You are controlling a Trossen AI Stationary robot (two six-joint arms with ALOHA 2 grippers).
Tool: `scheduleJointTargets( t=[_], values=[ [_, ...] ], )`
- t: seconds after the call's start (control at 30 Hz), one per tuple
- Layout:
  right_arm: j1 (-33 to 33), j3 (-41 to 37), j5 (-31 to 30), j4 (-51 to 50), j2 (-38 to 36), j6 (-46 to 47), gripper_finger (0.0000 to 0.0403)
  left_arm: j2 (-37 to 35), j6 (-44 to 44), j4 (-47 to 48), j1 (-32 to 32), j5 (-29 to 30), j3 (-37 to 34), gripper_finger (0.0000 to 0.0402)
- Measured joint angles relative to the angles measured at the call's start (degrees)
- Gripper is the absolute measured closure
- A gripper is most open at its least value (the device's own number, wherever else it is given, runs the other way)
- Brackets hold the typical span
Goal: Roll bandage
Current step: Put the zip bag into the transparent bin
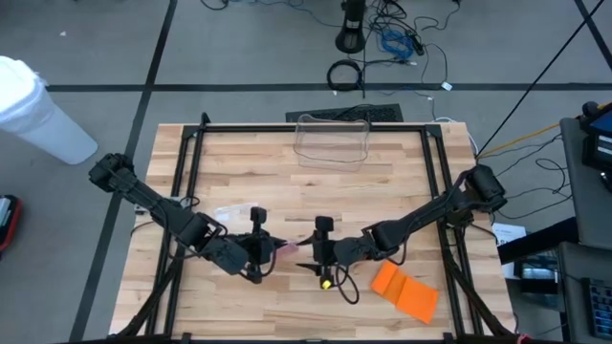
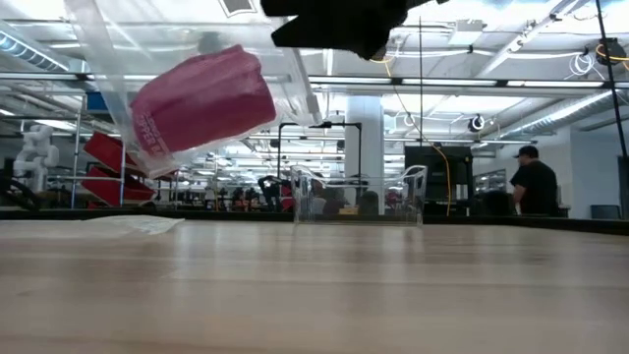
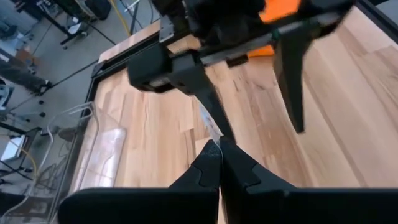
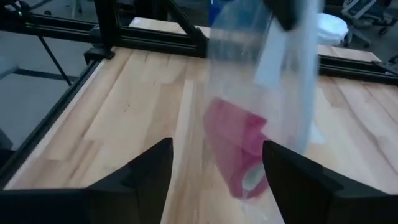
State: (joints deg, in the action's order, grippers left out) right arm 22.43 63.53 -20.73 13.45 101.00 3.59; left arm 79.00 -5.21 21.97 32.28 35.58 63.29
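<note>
Hanging from clenched left fingers (image 3: pixel 219 163): clear bag (image 4: pixel 261 81) with pink bandage roll (image 2: pixel 201 103). Right fingers (image 4: pixel 214 163) spread, empty. Risk: thin film slipping, roll dropping onto surface (image 1: pixel 382 191).

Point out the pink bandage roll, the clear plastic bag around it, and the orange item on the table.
pink bandage roll (image 2: pixel 201 103), low view, middle of its side.
clear plastic bag (image 4: pixel 292 93), right wrist view, upper part above the roll.
orange item (image 1: pixel 404 290), high view, centre of its top face.
</note>
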Motion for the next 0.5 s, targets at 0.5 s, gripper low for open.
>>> scheduleJointTargets(
  t=[0.5],
  values=[
    [-0.12,0.02,-0.89,1.29,-0.56,-1.52,0.0202,0.02,0.44,2.0,-0.05,-0.51,-0.07,0.0401]
  ],
)
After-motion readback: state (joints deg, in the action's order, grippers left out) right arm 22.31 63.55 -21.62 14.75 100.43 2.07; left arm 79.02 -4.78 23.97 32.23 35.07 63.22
